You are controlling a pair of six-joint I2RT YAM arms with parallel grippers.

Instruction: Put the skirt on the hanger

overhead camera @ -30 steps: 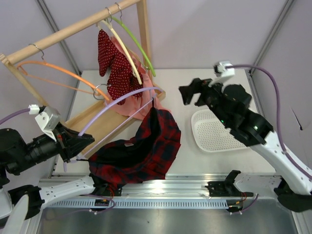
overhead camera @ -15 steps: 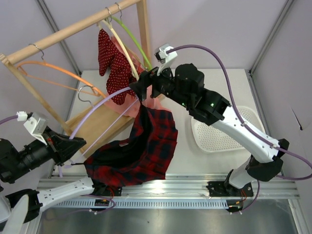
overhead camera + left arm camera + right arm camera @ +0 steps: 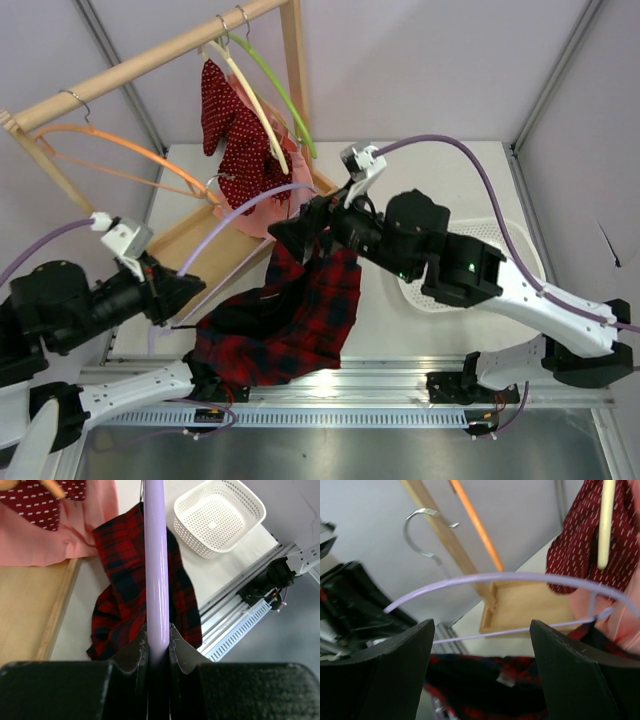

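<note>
My left gripper (image 3: 168,290) is shut on the left end of the pale lavender hanger (image 3: 245,203). The left wrist view shows its fingers (image 3: 137,647) clamped on the lavender bar (image 3: 156,570). The red and navy plaid skirt (image 3: 295,315) hangs by its top from the hanger's right end, and the rest hangs above the table; it also shows in the left wrist view (image 3: 120,597). My right gripper (image 3: 292,226) is open and empty, just above the skirt's top. In the right wrist view its jaws stand wide apart (image 3: 482,630), facing the hanger's arc (image 3: 495,577), its metal hook (image 3: 422,527) and the skirt (image 3: 520,685).
A wooden rack (image 3: 150,60) stands at the back left with an orange hanger (image 3: 120,145), a cream hanger (image 3: 255,105) and a green hanger (image 3: 285,95). A red dotted garment (image 3: 235,135) and a pink garment (image 3: 262,215) hang there. A white basket (image 3: 217,517) sits at the right, partly under my right arm.
My right arm swung from over the basket to the hanger's right end, then moved to the skirt's top. My left gripper shifted slightly down and right with the hanger.
</note>
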